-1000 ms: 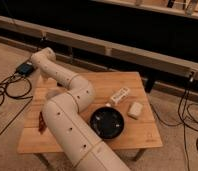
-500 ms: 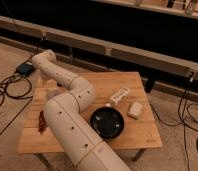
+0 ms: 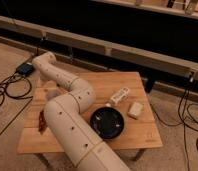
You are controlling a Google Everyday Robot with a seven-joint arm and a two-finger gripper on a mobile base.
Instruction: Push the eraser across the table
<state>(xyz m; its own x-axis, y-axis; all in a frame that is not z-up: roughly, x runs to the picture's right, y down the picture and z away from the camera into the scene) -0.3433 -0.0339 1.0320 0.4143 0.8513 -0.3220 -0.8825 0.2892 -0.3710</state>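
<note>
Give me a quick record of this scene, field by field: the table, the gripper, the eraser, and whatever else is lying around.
table: light wood, plank-grain top
arm: crosses the table's left half
gripper: low at the table's left side, mostly hidden by the arm
eraser: cannot be made out
black dish: front centre
long white box: behind the dish, lying at an angle
off-white block: right of the dish
reddish item: near the left edge
floor: cables and a small dark device, left of the table

Dark wall, concrete floor, black cables
</note>
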